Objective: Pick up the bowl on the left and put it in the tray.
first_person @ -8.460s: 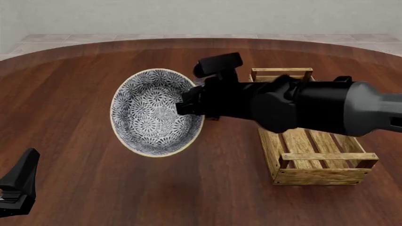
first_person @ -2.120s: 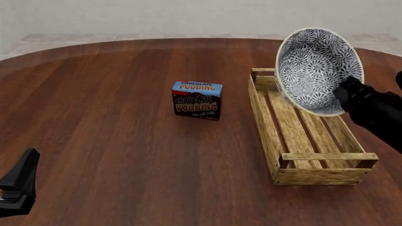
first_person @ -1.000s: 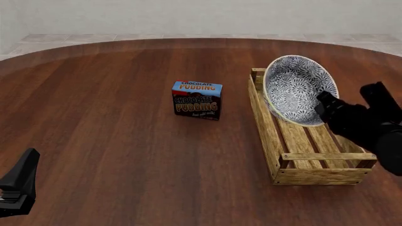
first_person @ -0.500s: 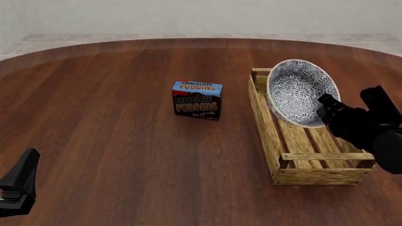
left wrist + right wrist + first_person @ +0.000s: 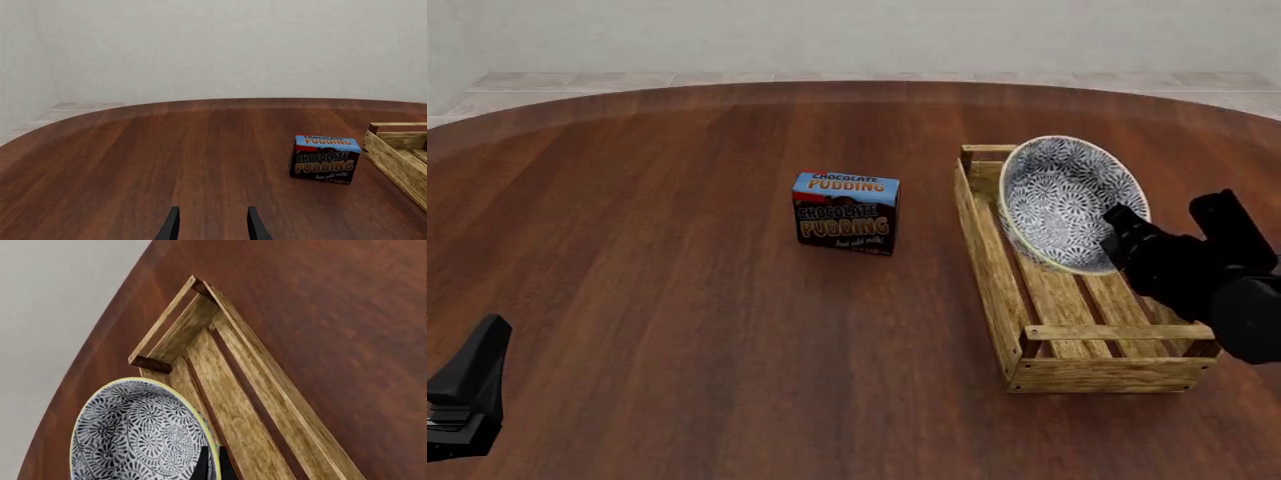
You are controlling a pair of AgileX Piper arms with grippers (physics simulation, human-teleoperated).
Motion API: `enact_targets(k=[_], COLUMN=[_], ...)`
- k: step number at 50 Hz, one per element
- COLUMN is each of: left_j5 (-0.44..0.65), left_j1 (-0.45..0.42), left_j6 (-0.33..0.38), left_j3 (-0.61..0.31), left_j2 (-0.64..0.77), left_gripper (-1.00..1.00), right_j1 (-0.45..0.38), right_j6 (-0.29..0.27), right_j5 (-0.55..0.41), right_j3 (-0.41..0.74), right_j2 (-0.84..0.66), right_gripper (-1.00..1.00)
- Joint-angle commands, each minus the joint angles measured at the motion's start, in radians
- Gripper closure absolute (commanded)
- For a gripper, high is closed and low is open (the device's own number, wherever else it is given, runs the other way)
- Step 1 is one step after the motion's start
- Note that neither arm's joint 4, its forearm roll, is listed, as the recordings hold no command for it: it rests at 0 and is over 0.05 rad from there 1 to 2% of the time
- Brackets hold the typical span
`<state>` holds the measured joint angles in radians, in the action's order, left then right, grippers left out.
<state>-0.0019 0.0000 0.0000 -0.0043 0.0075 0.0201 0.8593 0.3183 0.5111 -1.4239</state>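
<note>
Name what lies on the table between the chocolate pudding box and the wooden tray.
Nothing: in the front view, only bare table separates the chocolate pudding box from the tray.

– what do the arms look like?
– both matte black. the right gripper (image 5: 1132, 232) is blocky, with thin flat fingers. the left gripper (image 5: 212, 226) shows two slim, tapered black fingers.

Right tool (image 5: 1124, 232) clamped — left tool (image 5: 211, 226) parted.
</note>
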Motion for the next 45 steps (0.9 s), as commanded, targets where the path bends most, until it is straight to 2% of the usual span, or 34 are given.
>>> enact_targets(k=[1, 26, 45], left_j5=[0.000, 0.000, 0.000], left_j1=[0.000, 0.000, 0.000], left_j6=[0.000, 0.000, 0.000], left_j3=[0.000, 0.000, 0.000], left_j2=[0.000, 0.000, 0.000], left_gripper=[-1.00, -1.00, -1.00], right_j1=[0.002, 0.008, -0.007], right_j6=[0.011, 0.014, 0.038], right_j5=[0.021, 0.061, 0.103], right_j3=[0.013, 0.021, 0.030], right_j2=[-0.039, -0.115, -0.191], right_gripper=[1.00, 1.00, 1.00])
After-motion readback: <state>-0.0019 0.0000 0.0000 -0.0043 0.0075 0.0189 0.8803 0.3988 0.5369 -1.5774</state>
